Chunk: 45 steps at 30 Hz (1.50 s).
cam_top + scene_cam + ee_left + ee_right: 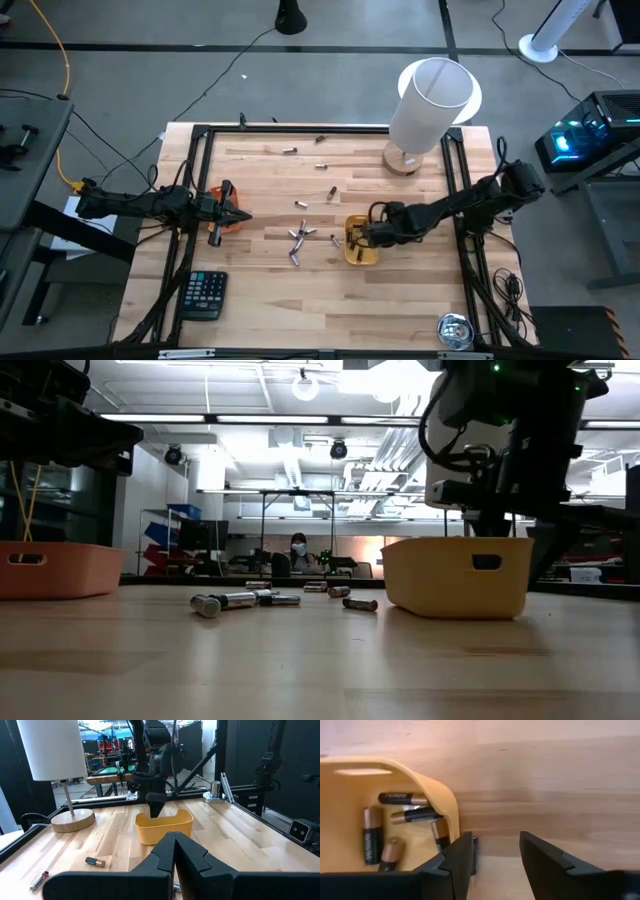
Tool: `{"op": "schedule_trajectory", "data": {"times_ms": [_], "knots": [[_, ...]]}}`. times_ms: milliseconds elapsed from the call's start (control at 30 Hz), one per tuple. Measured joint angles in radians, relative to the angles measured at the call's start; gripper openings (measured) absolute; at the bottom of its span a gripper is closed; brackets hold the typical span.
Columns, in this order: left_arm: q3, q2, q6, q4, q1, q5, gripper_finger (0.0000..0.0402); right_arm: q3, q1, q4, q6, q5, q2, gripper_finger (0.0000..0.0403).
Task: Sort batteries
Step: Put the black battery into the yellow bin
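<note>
A yellow tray (pixel 360 247) sits right of the table's middle, with several brown-and-black batteries (pixel 395 822) lying on its floor. My right gripper (pixel 495 857) hangs over the tray's rim (pixel 451 805), pointing steeply down, open, with nothing between its fingers. Loose batteries (pixel 299 237) lie on the wood left of the tray, and more batteries (pixel 330 193) lie farther back. An orange tray (pixel 228 224) stands at the left. My left gripper (pixel 175 851) is level above it and shut, holding nothing.
A white-shaded lamp (pixel 430 103) on a round wooden base stands at the far right. A black calculator (pixel 205 294) lies near the front left, and a shiny round tin (pixel 455 330) sits at the front right corner. Black frame rails (pixel 470 260) run along the table's sides.
</note>
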Motion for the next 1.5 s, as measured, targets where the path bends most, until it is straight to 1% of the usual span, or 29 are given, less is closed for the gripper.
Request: {"op": "schedule_trajectory", "data": {"times_ms": [233, 333, 567, 800, 933, 967, 1033, 1100, 1167, 1200, 1367, 1433, 1500], "knots": [[0.000, 0.000, 0.000, 0.000, 0.000, 0.000, 0.0000, 0.000, -0.027, 0.154, -0.127, -0.037, 0.008, 0.0158], [0.000, 0.000, 0.000, 0.000, 0.000, 0.000, 0.0000, 0.000, -0.030, 0.151, -0.124, -0.031, 0.011, 0.0158], [0.000, 0.000, 0.000, 0.000, 0.000, 0.000, 0.0000, 0.000, -0.022, 0.107, -0.120, -0.053, 0.015, 0.0158], [0.000, 0.000, 0.000, 0.001, 0.000, 0.000, 0.0000, 0.005, -0.015, 0.124, -0.121, -0.114, 0.101, 0.0158], [0.000, 0.000, 0.000, 0.001, 0.000, 0.000, 0.0000, 0.029, -0.008, 0.089, -0.122, -0.093, 0.138, 0.0156], [0.000, 0.000, 0.000, 0.001, 0.000, 0.000, 0.0000, 0.035, -0.008, 0.067, -0.121, -0.091, 0.141, 0.0151], [0.000, 0.000, 0.000, 0.000, 0.000, 0.000, 0.0000, 0.043, -0.008, -0.001, -0.121, -0.088, 0.143, 0.0128], [0.000, 0.000, 0.000, 0.000, 0.000, 0.000, 0.0000, 0.049, -0.007, -0.070, -0.121, -0.087, 0.140, 0.0085], [0.000, 0.000, 0.000, 0.001, 0.000, 0.000, 0.0000, 0.049, 0.001, -0.122, -0.126, -0.081, 0.141, 0.0033], [0.000, 0.000, 0.000, 0.000, 0.000, 0.000, 0.0000, 0.047, 0.007, -0.152, -0.127, -0.076, 0.138, 0.0020], [0.000, 0.000, 0.000, 0.000, 0.000, 0.000, 0.0000, 0.041, 0.034, -0.184, -0.067, -0.055, 0.112, 0.0019], [0.000, 0.000, 0.000, 0.000, 0.000, 0.001, 0.0000, 0.051, 0.046, -0.197, -0.044, -0.016, 0.095, 0.0009], [0.000, 0.000, 0.000, 0.000, 0.000, 0.000, 0.0000, 0.086, 0.054, -0.190, -0.044, 0.037, 0.081, 0.0008]]}}
